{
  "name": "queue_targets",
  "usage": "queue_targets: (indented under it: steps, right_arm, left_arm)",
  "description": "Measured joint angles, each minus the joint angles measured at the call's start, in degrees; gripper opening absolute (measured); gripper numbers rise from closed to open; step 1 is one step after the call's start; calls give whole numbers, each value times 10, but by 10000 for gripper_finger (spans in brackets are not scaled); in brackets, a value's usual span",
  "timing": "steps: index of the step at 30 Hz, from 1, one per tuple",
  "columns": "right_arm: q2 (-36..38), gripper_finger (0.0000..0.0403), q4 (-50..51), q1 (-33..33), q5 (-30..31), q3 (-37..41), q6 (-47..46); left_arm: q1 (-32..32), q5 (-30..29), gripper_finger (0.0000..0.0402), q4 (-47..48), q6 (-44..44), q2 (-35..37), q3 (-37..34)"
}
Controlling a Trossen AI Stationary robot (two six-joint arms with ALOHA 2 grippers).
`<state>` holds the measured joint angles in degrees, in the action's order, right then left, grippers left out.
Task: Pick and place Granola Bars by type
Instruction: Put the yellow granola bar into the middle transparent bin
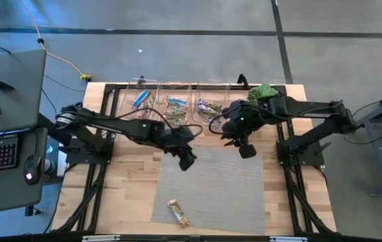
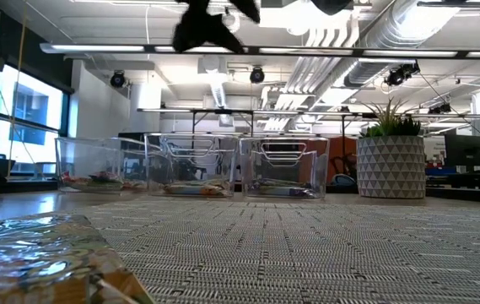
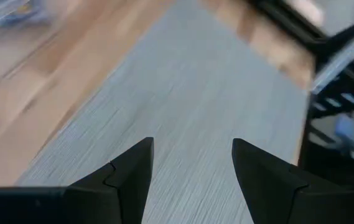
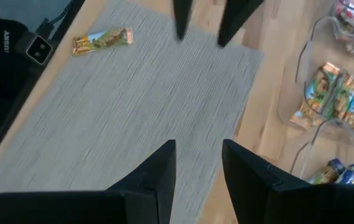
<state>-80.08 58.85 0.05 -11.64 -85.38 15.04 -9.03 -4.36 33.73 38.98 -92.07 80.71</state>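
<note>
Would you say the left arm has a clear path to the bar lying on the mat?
Probably yes: the granola bar lies alone on the grey mat, and the left gripper, open and empty, hangs well behind it.

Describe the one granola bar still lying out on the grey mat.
The granola bar is a small bar in a shiny, crinkled green-and-orange wrapper. It lies flat and alone on the woven grey mat, near the mat's front left corner, turned at a slant. Nothing touches it: the left gripper and right gripper, both open and empty, hang well behind it, toward the bins.

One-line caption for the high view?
Both open grippers, left and right, hover over the grey woven mat; one green-orange wrapped granola bar remains.
</note>
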Motion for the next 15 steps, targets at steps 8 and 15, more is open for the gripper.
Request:
queue_targets:
  steps: [8, 15]
  right_arm:
    - [-12, 114, -6, 0, 3, 0, 2]
    - [-12, 114, -3, 0, 3, 0, 0]
  left_arm:
    - [-29, 245, 209, 57, -175, -23, 0]
    - [-121, 225, 209, -28, -67, -34, 3]
